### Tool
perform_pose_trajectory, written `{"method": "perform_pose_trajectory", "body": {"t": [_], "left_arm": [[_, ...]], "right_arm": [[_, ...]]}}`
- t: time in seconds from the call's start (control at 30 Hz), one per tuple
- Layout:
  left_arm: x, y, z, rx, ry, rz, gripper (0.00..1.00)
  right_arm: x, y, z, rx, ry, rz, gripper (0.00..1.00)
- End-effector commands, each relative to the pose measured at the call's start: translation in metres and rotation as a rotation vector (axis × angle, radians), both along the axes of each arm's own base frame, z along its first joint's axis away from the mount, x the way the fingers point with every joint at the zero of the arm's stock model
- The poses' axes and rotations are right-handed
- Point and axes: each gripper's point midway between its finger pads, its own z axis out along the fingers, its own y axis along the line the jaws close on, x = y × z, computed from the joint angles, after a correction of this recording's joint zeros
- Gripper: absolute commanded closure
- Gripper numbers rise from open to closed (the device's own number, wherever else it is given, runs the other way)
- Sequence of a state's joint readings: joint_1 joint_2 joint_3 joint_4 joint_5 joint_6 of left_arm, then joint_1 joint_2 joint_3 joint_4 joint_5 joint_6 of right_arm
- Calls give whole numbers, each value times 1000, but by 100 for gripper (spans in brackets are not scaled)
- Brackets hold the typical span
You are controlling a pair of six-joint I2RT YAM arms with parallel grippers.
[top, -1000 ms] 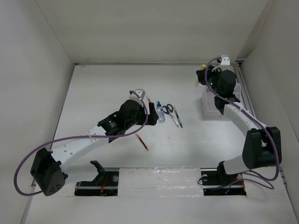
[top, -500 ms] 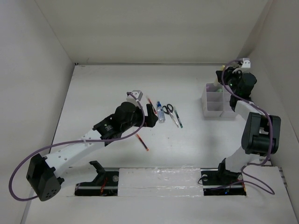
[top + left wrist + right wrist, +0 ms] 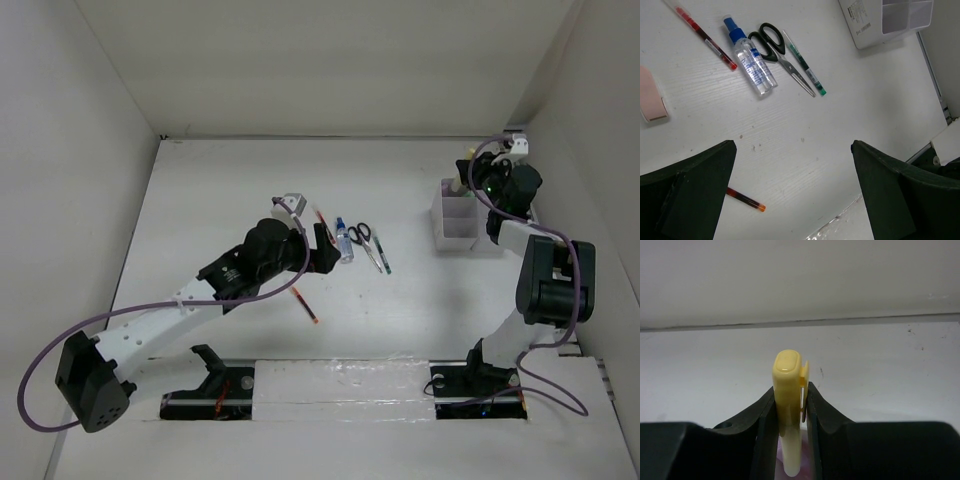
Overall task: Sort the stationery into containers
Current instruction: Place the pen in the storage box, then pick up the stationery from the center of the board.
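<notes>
White table, mid-scene: a red pen, a blue-capped bottle, black-handled scissors and a green-tipped pen lie side by side, with a second red pen nearer. The left pincer hangs over them, spread wide, holding nothing. Far right stands the white organizer — its contents cannot be made out. Over its far left corner the right pincer clamps a yellow stick — cap past the fingertips.

White links, blk joints, purple cables, blk end effectors
</notes>
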State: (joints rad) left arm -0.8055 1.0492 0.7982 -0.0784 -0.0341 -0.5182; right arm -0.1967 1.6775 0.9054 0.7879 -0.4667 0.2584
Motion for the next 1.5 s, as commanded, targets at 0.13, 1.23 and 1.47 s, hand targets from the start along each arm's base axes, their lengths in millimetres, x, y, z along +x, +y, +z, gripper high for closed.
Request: {"method": "perform_pose_trajectory", "body": {"t": [0.13,1.23,1.47], "left_arm": [[-2,-4,20,-61,-49,-21,0],[49,53,-20,178,82,421,0],[84,66,-51,288,81,494,0]], "right_arm": [[5,-2,5,1,-42,-12,97],[-77,144,91,-61,128,-250,0],[-142,208,93,8,129,12,0]]}}
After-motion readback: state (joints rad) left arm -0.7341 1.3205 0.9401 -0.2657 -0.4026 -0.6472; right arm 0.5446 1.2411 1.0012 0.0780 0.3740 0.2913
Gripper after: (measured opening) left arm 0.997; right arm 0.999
